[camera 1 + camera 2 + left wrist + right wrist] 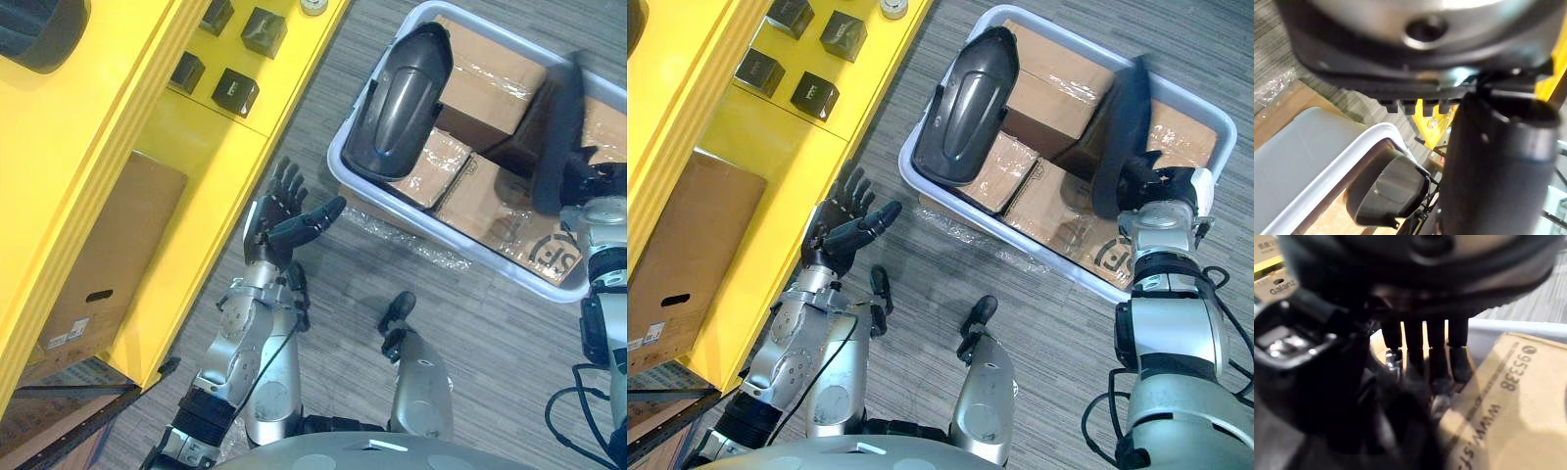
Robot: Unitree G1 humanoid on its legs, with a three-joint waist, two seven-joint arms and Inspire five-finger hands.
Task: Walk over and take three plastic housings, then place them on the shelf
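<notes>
The left hand [838, 235] hangs beside the yellow shelf [774, 147], fingers spread. At the bin's [1200, 110] right edge, the right hand [1164, 186] is curled round an upright housing [1125, 117]. A second housing [970, 103] lies in the bin's far left corner, on cardboard boxes [1063, 88] with printed tape.

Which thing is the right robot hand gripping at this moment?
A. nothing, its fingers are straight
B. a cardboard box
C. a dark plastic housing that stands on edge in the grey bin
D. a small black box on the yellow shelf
C: the right robot hand has its fingers curled round the dark plastic housing, which stands on edge among the cardboard boxes in the grey bin.
</notes>
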